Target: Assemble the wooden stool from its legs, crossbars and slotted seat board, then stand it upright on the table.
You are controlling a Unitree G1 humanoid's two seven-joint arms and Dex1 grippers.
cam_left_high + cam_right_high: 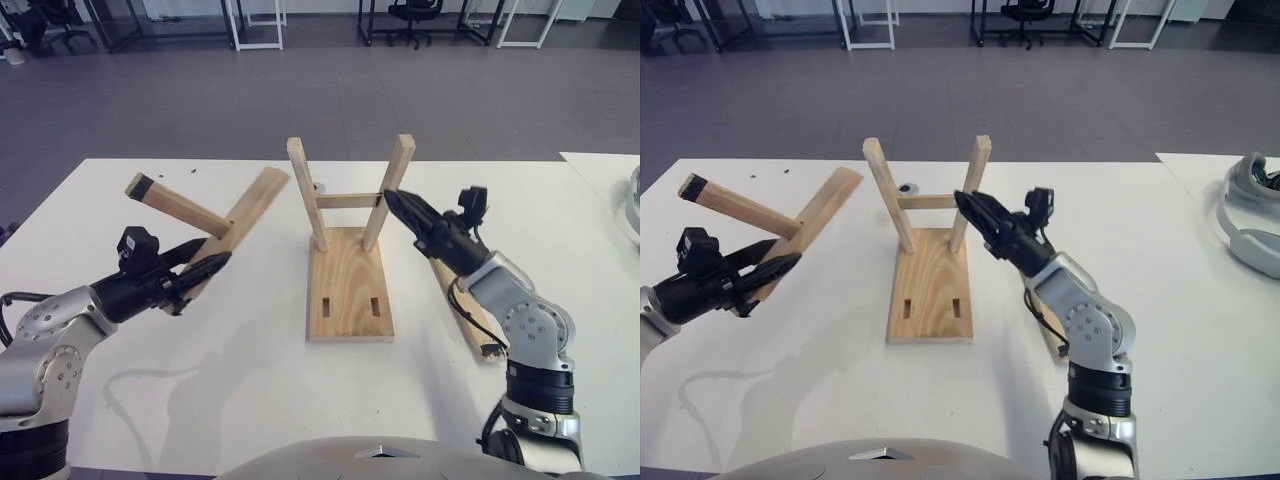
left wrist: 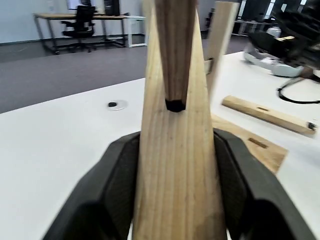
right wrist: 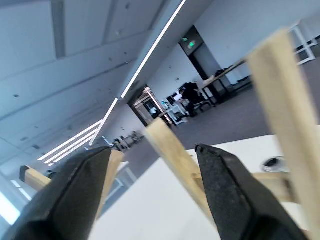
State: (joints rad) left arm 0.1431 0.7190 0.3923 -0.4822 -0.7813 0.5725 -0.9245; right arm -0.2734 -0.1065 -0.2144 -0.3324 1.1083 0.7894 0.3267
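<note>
The pale, grainy slotted seat board (image 1: 348, 290) lies flat mid-desk (image 1: 250, 390), with two square legs (image 1: 305, 195) and a thin crossbar (image 1: 345, 201) rising from its far end. The left tool (image 1: 205, 268) is clamped on a flat leg frame (image 1: 250, 205). The right tool (image 1: 395, 203), fingers spread and holding nothing, sits by the crossbar's right end, perhaps touching it.

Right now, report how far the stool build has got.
Done: two legs joined by a crossbar stand in the far end of the seat board, which lies flat.

In hand: the left end effector grips the second leg frame. The right end effector is open beside the standing legs.

Left: the near slots are empty, a loose piece lies by the right arm, and the stool isn't upright.
</note>
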